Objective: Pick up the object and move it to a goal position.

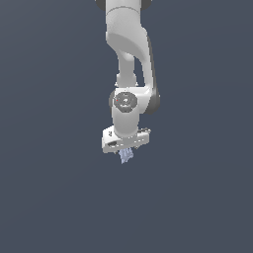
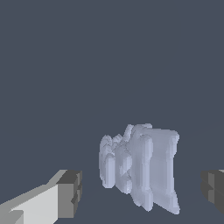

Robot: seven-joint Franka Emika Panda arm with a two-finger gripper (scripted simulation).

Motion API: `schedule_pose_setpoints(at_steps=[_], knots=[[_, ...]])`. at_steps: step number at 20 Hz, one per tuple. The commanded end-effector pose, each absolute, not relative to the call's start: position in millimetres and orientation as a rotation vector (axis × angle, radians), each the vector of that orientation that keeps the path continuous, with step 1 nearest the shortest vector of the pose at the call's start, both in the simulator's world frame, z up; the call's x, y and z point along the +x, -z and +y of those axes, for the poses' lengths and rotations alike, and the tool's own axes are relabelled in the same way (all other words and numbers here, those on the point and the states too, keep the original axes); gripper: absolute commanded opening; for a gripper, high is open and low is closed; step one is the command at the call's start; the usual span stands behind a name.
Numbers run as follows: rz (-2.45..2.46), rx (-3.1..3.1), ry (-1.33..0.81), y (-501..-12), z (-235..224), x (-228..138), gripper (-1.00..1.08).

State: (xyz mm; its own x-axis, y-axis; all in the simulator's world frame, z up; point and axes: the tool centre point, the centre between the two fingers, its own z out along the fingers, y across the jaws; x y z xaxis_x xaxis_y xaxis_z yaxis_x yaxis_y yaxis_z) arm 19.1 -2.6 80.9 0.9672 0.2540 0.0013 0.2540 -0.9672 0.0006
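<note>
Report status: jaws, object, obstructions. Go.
Gripper open, jaws apart on either side of the object, no contact visible. Object just below the hand in the exterior view. No obstructions seen.

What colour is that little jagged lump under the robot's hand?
Pale lavender-blue all over, with no pattern. The object shows best in the wrist view.

pale lumpy object between the hand's spread fingers — untouched.
</note>
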Motion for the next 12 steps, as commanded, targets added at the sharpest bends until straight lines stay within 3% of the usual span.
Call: schedule_pose_setpoints(at_steps=[1, 10, 11, 12], knots=[[0.404, 3.115, 0.000, -68, -2, 18, 1.00], [0.407, 3.115, 0.000, -42, -3, 19, 1.00], [0.407, 3.115, 0.000, -42, -3, 19, -1.00], [0.407, 3.115, 0.000, -42, -3, 19, -1.00]])
